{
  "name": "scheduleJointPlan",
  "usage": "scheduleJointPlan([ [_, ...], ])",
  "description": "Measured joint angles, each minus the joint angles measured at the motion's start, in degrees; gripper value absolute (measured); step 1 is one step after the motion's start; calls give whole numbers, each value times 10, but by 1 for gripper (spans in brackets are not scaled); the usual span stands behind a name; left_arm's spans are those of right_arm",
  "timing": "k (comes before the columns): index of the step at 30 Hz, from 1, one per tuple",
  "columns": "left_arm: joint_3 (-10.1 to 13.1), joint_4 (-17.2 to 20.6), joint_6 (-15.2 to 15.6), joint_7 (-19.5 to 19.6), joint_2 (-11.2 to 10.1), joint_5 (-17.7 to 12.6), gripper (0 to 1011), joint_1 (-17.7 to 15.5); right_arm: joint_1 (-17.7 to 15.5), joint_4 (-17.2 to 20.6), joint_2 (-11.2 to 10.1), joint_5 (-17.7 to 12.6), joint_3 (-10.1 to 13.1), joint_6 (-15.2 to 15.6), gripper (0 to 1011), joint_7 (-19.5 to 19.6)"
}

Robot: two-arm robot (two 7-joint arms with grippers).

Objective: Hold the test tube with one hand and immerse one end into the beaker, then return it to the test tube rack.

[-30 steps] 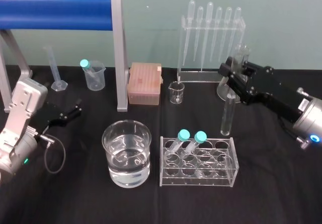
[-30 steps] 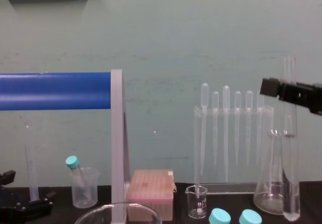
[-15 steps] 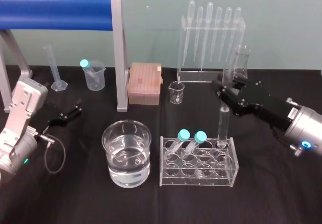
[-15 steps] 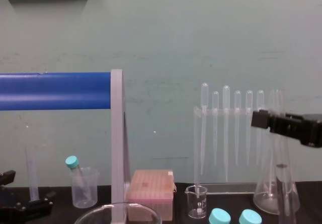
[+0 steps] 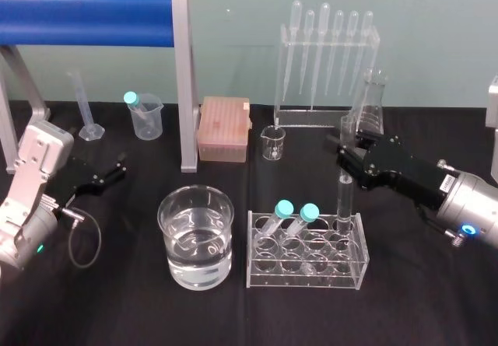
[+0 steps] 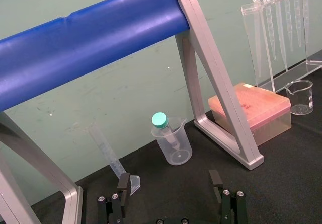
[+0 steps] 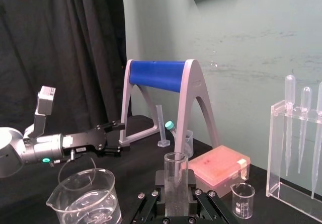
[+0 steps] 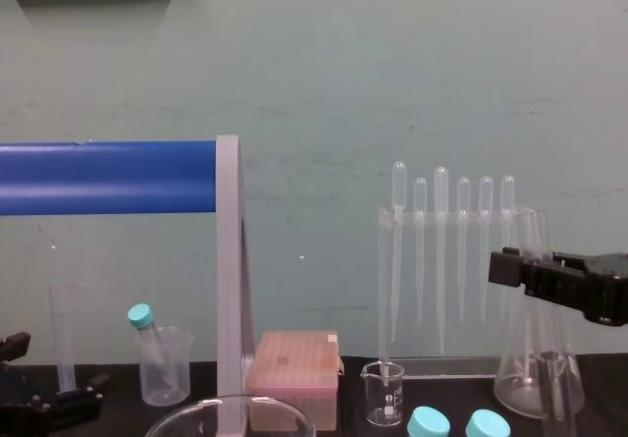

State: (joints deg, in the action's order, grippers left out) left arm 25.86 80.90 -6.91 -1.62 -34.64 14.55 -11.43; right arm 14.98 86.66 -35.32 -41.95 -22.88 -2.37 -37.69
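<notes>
Head view: the right gripper (image 5: 348, 158) pinched the test tube (image 5: 343, 194), whose base was in the 1 o'clock hole of the test tube rack (image 5: 342, 272). One beaker (image 5: 196, 272) stood at the rack's 9 o'clock. There were three teal-capped tubes (image 5: 284, 208) and six pipettes (image 5: 324, 43).

Left wrist view: the left gripper (image 6: 171, 201) sat idle, fingers (image 6: 217, 181) spread.

Right wrist view: the tube stood upright; letting go before it bottomed could drop it and crack the glass.

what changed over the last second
The right gripper brought the test tube down from mid-air behind the rack into its back right hole, and still grips it. The beaker, the capped tubes and the left gripper, parked open at the left, stayed put.
</notes>
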Motion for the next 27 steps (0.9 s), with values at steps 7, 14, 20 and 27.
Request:
scheduleJointPlan([
  [7,0,0,0,0,0,0,1000,0,8,-18,1,6,-6,-1,224,-11],
  [14,0,0,0,0,0,0,1000,0,17,-41,5,10,-15,1,224,-24],
  [20,0,0,0,0,0,0,1000,0,21,-55,9,13,-21,2,224,-30],
  [27,0,0,0,0,0,0,1000,0,29,-81,18,14,-29,1,224,-40],
])
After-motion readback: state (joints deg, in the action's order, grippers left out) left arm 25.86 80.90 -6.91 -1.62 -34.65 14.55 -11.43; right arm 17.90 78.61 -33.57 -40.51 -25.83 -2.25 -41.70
